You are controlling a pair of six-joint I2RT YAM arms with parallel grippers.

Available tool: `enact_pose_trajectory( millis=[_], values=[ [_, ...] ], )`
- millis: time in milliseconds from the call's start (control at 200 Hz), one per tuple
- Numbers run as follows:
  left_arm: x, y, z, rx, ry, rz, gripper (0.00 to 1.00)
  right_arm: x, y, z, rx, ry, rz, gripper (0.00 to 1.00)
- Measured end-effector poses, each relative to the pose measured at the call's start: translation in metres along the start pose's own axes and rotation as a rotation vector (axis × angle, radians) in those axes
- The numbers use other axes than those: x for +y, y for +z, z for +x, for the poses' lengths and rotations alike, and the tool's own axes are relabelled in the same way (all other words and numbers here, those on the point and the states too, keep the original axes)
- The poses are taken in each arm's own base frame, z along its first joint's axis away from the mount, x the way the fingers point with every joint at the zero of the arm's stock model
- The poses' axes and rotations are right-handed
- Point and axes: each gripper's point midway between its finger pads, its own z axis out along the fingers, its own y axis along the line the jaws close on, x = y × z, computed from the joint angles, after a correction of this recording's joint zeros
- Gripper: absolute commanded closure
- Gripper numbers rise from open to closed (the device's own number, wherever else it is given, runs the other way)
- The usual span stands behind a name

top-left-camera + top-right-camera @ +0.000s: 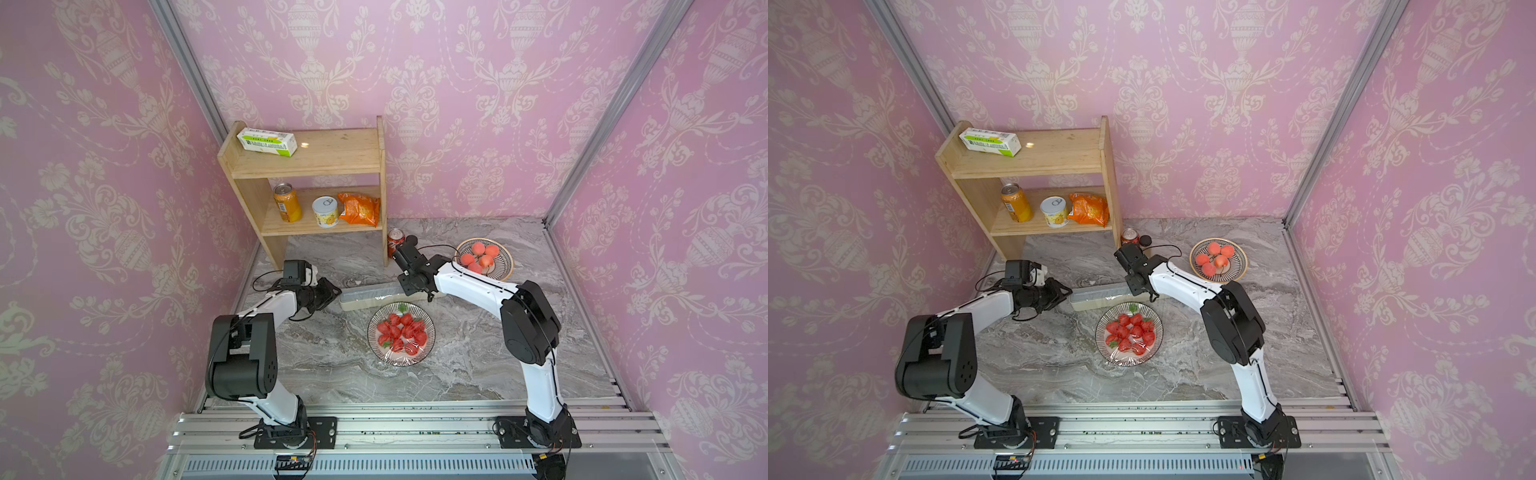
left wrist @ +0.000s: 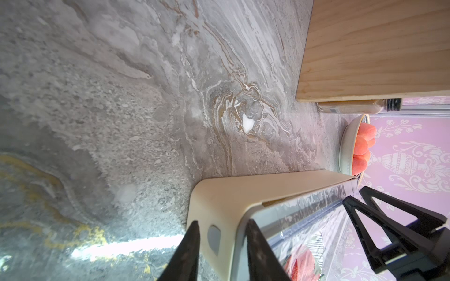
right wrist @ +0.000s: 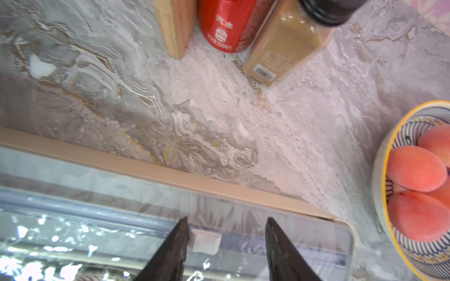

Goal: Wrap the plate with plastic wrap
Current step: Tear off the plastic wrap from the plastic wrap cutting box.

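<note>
The plate [image 1: 430,332] of strawberries sits at the table's middle under glossy plastic wrap [image 1: 405,353]. Just behind it lies the long cream box [image 1: 365,299] with a grey translucent top [image 3: 280,219]. At the box's left end my left gripper [image 1: 334,291] is shut on it; in the left wrist view the box end [image 2: 214,219] sits between its fingers. My right gripper [image 1: 422,294] hangs over the box's right end. It is open [image 3: 226,219], with a small white slider [image 3: 204,240] beside one finger. Film glints [image 3: 48,243] on the box top.
A second plate [image 1: 505,259] with peaches stands at the back right. A red can [image 1: 395,241] and a brown spice bottle [image 3: 287,43] stand by the wooden shelf [image 1: 307,166], which holds a green-and-white carton [image 1: 267,141], an orange can, a tin and a snack bag.
</note>
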Motion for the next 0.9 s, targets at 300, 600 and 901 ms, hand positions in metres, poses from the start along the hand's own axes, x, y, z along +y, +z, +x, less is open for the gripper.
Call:
enact_pose_trajectory(
  millis=[300, 600, 901],
  values=[
    [0.0, 0.0, 0.0, 0.0, 0.0, -0.001, 0.67, -0.063, 0.002, 0.022, 0.036, 0.044, 0.132, 0.45],
    [-0.001, 0.0, 0.001, 0.002, 0.008, 0.0, 0.66, -0.092, 0.005, 0.029, 0.061, 0.129, 0.151, 0.41],
    [0.01, -0.007, 0.005, 0.01, 0.014, -0.075, 0.24, -0.114, -0.018, 0.039, 0.058, 0.245, 0.07, 0.15]
  ],
)
